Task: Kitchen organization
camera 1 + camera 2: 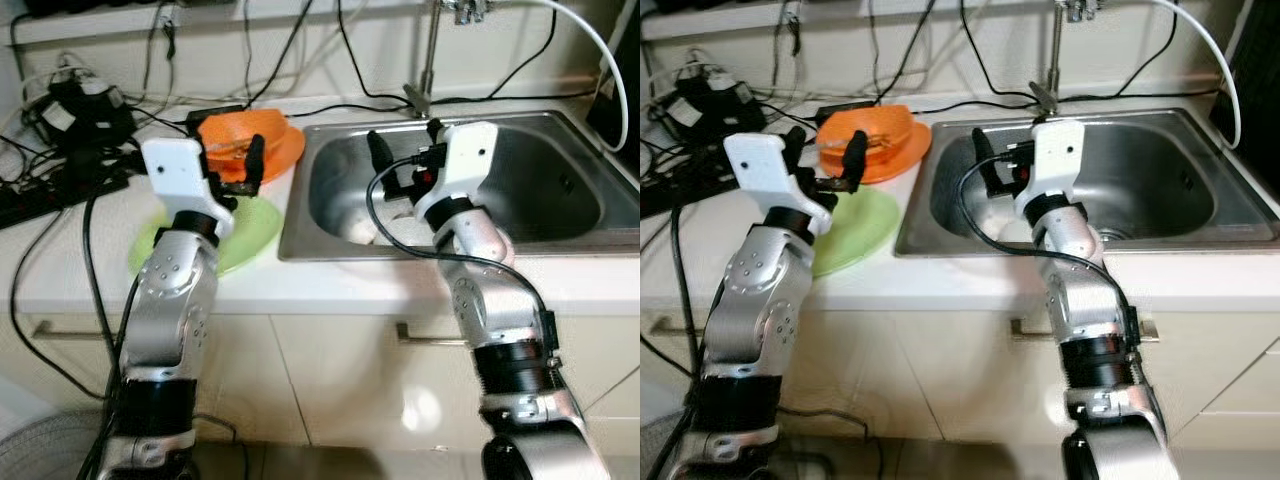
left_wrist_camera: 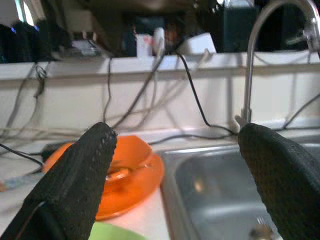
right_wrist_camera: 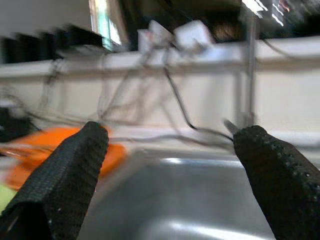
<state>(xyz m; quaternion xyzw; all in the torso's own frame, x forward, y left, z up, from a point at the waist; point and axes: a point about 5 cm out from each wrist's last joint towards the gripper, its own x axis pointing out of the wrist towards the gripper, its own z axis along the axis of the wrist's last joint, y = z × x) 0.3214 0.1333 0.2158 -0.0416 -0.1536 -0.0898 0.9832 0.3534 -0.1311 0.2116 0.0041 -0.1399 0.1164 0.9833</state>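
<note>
Two silver metal arms with dimpled casings and black ribbed joint collars. Each wrist carries a white housing; black cables loop along both. Left gripper (image 1: 232, 172) and right gripper (image 1: 405, 160) have black, finely textured fingers (image 2: 75, 180).

Two silver robot arms reach forward, bent at the elbow, each ending in a white wrist block. The left gripper (image 1: 232, 165) has its two black fingers spread wide apart, holding nothing. The right gripper (image 1: 400, 160) (also empty) likewise has its fingers (image 3: 65, 177) spread wide.
</note>
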